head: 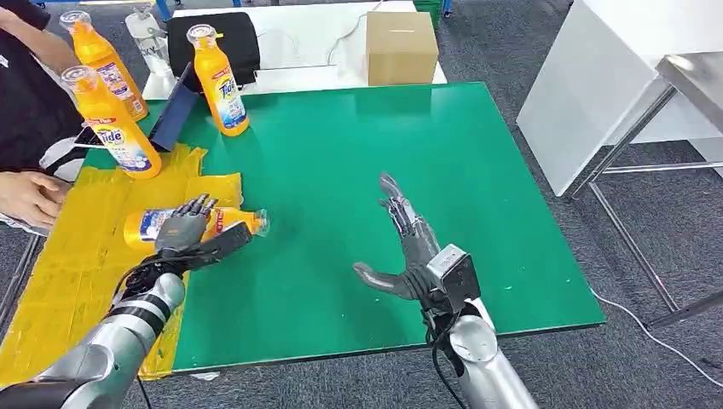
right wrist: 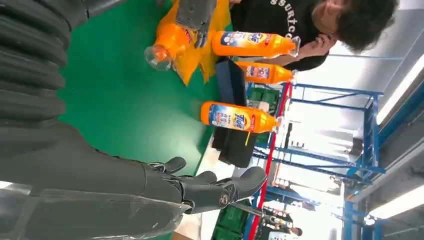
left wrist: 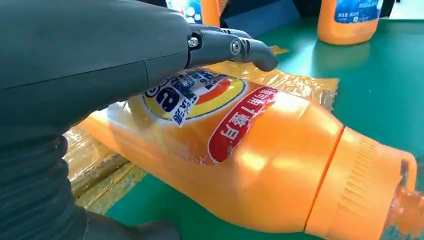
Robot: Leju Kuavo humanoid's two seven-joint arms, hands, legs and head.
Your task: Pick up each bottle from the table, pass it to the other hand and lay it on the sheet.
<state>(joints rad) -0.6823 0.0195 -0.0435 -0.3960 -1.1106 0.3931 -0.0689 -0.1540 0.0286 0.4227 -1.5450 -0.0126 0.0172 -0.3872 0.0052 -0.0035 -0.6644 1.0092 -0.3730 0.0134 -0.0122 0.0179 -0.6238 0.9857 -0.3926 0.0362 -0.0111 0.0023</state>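
Head view: an orange plastic detergent bottle with a clear cap lies on its side at about nine o'clock on the green table top, its body over the edge of the crinkled yellow plastic sheet and its cap end out on the green, pointing toward three o'clock. The left hand is open over it, fingers above the label and thumb beside the body; the left wrist view shows the fingers nearly straight above the printed label of the same bottle. The right hand hovers near the middle of the table, toward five o'clock, fingers spread and straight, thumb out to the side, holding nothing. Three more orange bottles stand upright around eleven o'clock: one on the sheet's far end, one behind it near the table's far left corner, one on the green. A dark blue tablet leans between them. A cardboard box sits at twelve o'clock. A person's hand rests at the sheet's nine o'clock edge.
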